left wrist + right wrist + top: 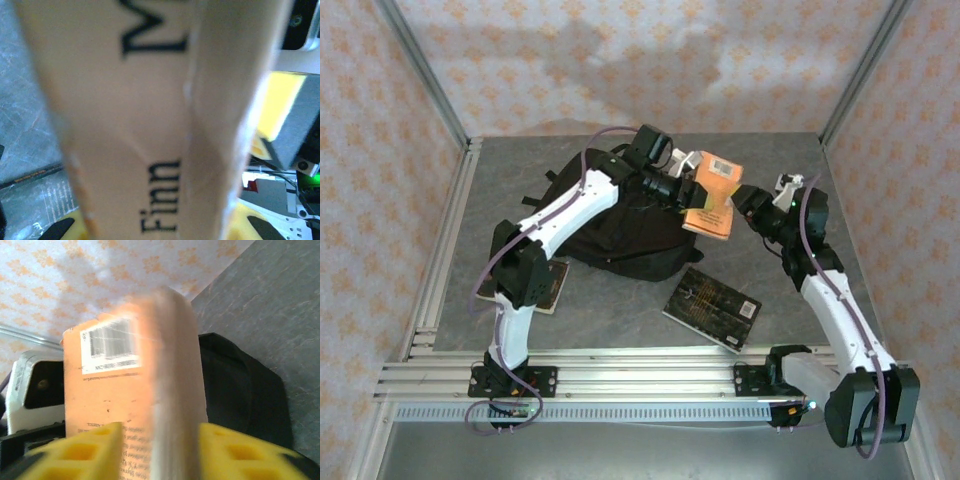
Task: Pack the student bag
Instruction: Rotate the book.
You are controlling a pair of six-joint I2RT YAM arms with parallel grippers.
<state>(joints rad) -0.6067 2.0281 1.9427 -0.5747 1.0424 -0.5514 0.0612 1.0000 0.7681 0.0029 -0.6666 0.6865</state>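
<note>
The bag (620,235) lies slumped in the upper middle of the top view, on the table (620,330), with my left arm reaching over it. Just right of it, in the air, my left claw (690,188) has the orange book (712,195) by the spine. In that claw's own view both yellow pads press the book's sides, so I take it as closed on the book.

My right claw (742,202) meets the same book from the right. Its fingers (85,452) flank the cover and the page edge, but I cannot tell whether they clamp or merely touch.

I judge this to be a hand-over, so one claw alone should bear the weight. I would make sure the left grip is firm before drawing the right claw straight back, without twisting the book. Then I would lower the book spine-first into the bag, though I cannot make out its opening from here. A dark book (712,308) lies on the table, lower right of centre.
</note>
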